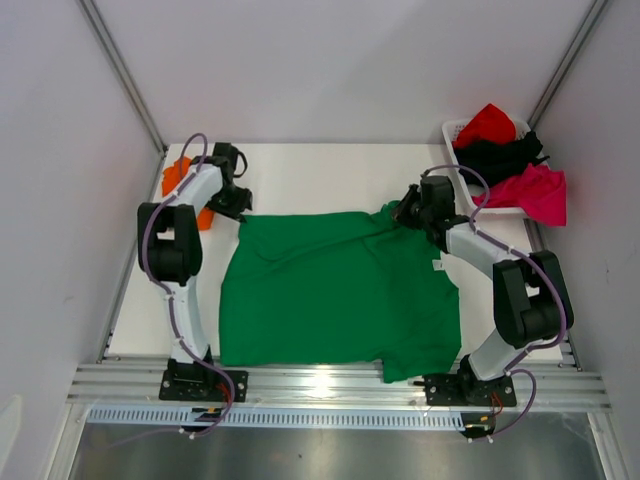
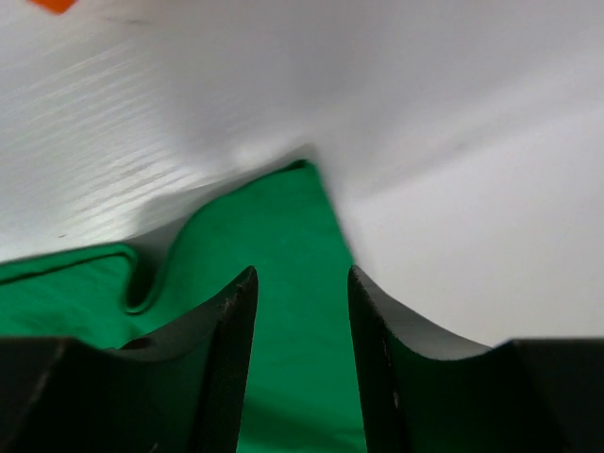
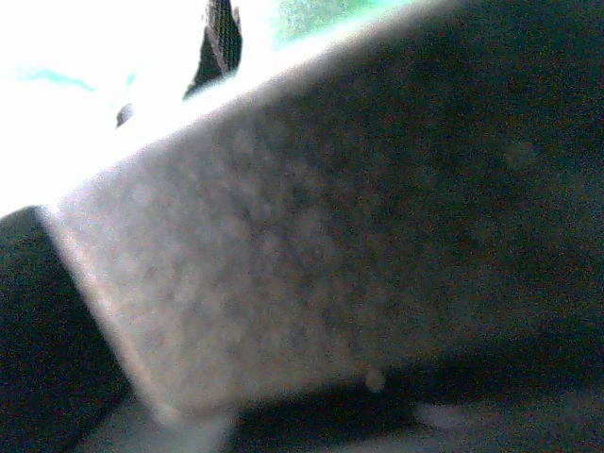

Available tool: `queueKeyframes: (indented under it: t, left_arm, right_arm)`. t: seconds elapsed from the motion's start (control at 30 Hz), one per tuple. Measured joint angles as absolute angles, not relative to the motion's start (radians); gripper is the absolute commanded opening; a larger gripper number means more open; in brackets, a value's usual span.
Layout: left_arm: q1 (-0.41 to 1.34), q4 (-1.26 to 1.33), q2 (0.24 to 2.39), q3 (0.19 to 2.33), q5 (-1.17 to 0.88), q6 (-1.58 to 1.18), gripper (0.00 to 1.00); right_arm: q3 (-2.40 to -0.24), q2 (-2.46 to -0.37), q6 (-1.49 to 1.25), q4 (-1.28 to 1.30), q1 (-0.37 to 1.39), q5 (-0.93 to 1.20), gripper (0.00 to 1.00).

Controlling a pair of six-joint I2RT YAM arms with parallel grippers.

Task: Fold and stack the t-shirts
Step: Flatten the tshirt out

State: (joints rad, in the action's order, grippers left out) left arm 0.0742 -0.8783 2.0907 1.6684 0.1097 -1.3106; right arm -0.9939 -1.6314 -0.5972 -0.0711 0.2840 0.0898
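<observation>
A bright green t-shirt (image 1: 340, 295) lies spread flat over the middle of the white table (image 1: 320, 170). My left gripper (image 1: 238, 208) is at its far left corner. In the left wrist view this gripper (image 2: 302, 274) is open, and the green cloth (image 2: 283, 245) lies on the table below the gap. My right gripper (image 1: 405, 210) is at the shirt's far right corner, shut, with the cloth bunched up to it. The right wrist view is blurred and blocked by something close; only a sliver of green (image 3: 321, 14) shows. An orange t-shirt (image 1: 178, 178) lies behind the left arm.
A white basket (image 1: 455, 130) at the back right holds red (image 1: 487, 122), black (image 1: 505, 155) and magenta (image 1: 540, 190) t-shirts, the magenta one hanging over its rim. Grey walls stand on both sides. An aluminium rail (image 1: 330, 385) runs along the near edge.
</observation>
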Motion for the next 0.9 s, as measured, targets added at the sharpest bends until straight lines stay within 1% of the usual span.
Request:
queueKeyframes:
  t: [0.17,0.4,0.63,0.9]
  left_arm:
    - [0.074,-0.899,2.144,1.807,0.118,-1.31,0.47]
    - [0.074,-0.916,2.204,1.85,0.118,-1.309,0.46]
    - [0.074,-1.018,2.263,1.93,0.13,-1.308,0.46]
    - [0.074,-1.141,2.344,2.079,0.147,-1.308,0.45]
  right_arm:
    - [-0.992,-1.63,-0.594,-0.072,0.281,0.092,0.03]
    - [-0.991,-1.63,-0.593,-0.071,0.27,0.093,0.03]
    - [-0.99,-1.63,-0.594,-0.072,0.264,0.097,0.03]
    - [-0.99,-1.63,-0.593,-0.072,0.264,0.099,0.03]
